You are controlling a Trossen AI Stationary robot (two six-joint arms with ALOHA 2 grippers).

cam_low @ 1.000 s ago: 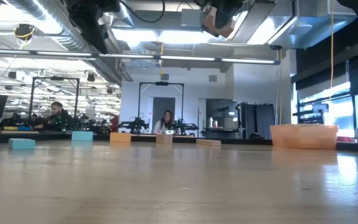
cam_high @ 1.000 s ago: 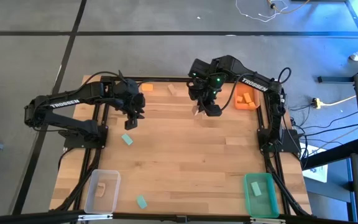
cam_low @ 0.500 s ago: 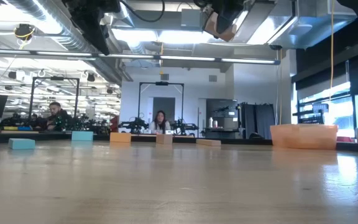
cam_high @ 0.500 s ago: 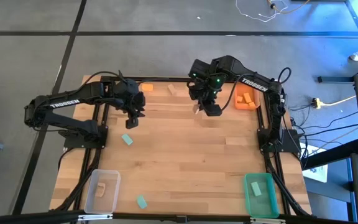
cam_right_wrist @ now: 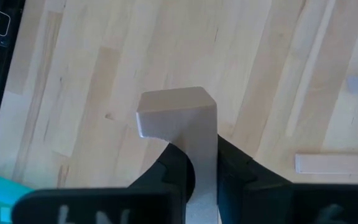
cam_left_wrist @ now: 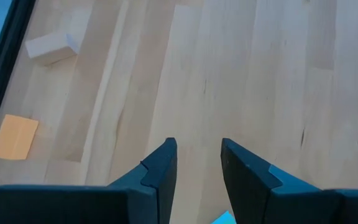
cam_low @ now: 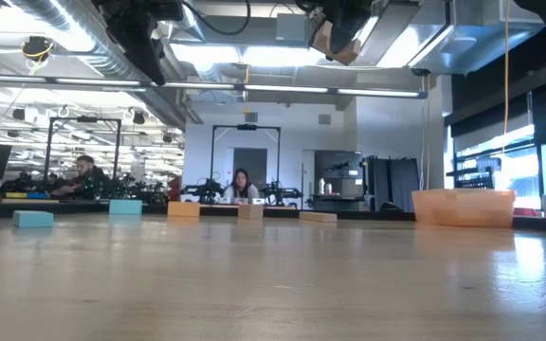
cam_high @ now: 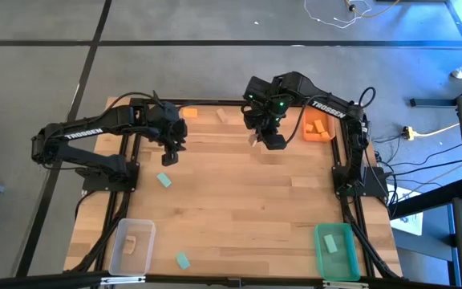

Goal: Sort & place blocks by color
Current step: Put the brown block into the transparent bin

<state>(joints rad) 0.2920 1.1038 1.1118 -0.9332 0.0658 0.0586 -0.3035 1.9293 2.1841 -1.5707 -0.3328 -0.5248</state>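
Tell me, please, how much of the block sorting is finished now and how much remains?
Done: orange blocks lie in the orange bin, one teal block in the green bin, one pale wooden block in the clear bin.
In hand: the right gripper holds a pale wooden block above the table.
Left: two teal blocks, an orange block and two wooden blocks. The left gripper is empty.

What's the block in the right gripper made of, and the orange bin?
Block in the right gripper: looks like pale unfinished wood, matte with faint grain. Orange bin: likely plastic, since its walls look slightly translucent and smooth.
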